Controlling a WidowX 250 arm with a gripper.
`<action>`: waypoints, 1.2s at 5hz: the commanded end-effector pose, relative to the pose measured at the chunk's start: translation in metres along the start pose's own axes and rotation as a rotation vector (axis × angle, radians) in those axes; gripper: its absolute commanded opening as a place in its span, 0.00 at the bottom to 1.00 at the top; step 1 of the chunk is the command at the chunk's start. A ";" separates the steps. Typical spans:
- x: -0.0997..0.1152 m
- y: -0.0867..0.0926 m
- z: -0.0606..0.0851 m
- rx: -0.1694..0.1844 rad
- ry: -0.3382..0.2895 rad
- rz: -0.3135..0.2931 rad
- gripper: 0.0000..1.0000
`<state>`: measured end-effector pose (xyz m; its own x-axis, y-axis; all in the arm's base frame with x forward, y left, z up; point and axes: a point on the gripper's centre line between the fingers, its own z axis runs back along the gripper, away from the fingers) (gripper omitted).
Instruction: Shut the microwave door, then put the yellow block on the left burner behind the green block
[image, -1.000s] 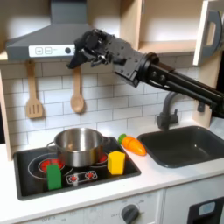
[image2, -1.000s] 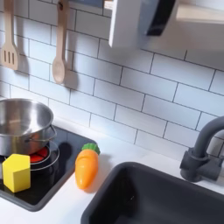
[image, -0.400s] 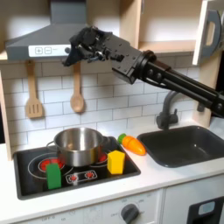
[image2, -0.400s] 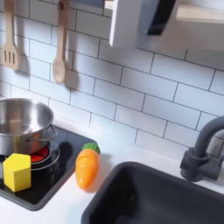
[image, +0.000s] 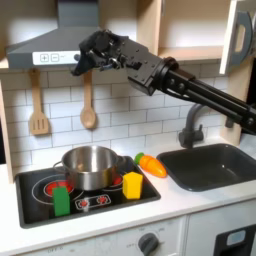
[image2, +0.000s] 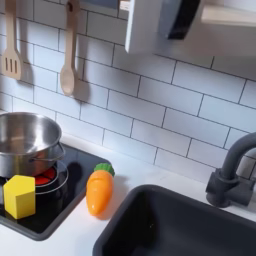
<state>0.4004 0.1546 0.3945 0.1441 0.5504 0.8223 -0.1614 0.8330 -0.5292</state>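
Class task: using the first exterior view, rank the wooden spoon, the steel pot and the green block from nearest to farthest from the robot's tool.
Tool is high, by the range hood.
1. Wooden spoon: hanging on the tiles just below it.
2. Steel pot: on the stove, lower.
3. Green block: stove's front edge, lowest.

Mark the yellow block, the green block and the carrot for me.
yellow block (image2: 19, 196), second exterior view, on its front face.
green block (image: 62, 201), first exterior view, middle of its front face.
carrot (image2: 97, 192), second exterior view, on its orange body.
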 end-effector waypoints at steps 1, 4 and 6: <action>-0.017 -0.006 0.009 -0.030 0.077 0.006 0.00; -0.072 -0.028 0.025 -0.114 0.373 0.019 0.00; -0.101 0.004 0.067 0.113 0.695 -0.026 0.00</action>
<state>0.3243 0.0965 0.3249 0.7415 0.4591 0.4893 -0.2294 0.8588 -0.4581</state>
